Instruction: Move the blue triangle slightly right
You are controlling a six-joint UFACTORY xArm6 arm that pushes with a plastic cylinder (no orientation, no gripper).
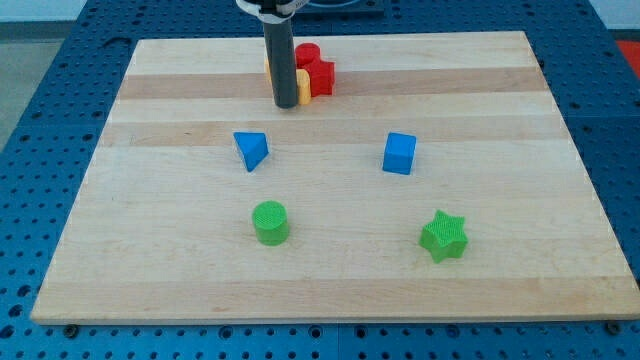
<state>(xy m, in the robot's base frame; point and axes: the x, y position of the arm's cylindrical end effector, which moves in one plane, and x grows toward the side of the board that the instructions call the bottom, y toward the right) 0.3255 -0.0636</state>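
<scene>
The blue triangle (251, 150) lies on the wooden board (500, 290), left of centre. My tip (285, 104) stands above and slightly to the right of it, a short gap away, not touching it. The rod rises from the tip to the view's top edge. A blue cube (399, 153) sits to the right, level with the triangle.
A cluster of red blocks (316, 70) and a yellow block (302, 83) sits just behind and right of the rod, partly hidden by it. A green cylinder (270, 222) and a green star (443, 236) lie toward the view's bottom.
</scene>
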